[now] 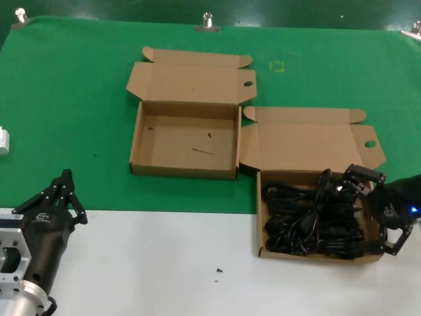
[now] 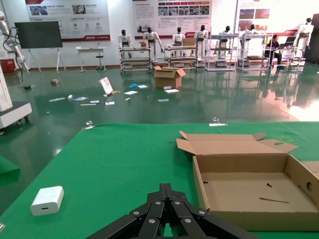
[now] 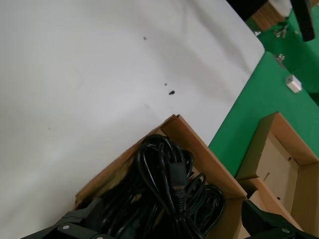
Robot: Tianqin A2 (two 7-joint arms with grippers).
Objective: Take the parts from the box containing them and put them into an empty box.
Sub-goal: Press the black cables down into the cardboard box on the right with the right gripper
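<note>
The parts, black coiled power cords, fill the box containing them at the front right, half on the white table. My right gripper is down at that box's right end, open, its fingers straddling the cords without closing on them. The right wrist view shows the cords between the spread fingers of this gripper, and the box's rim. An empty box with a thin dark line on its floor lies on the green mat, left of and behind the full one. My left gripper is parked at the front left, shut; its own view shows it empty.
A white adapter lies at the mat's left edge, also seen as a white adapter from the left wrist. A small dark screw sits on the white table in front. Both lids lie folded back. Metal clamps hold the mat's far edge.
</note>
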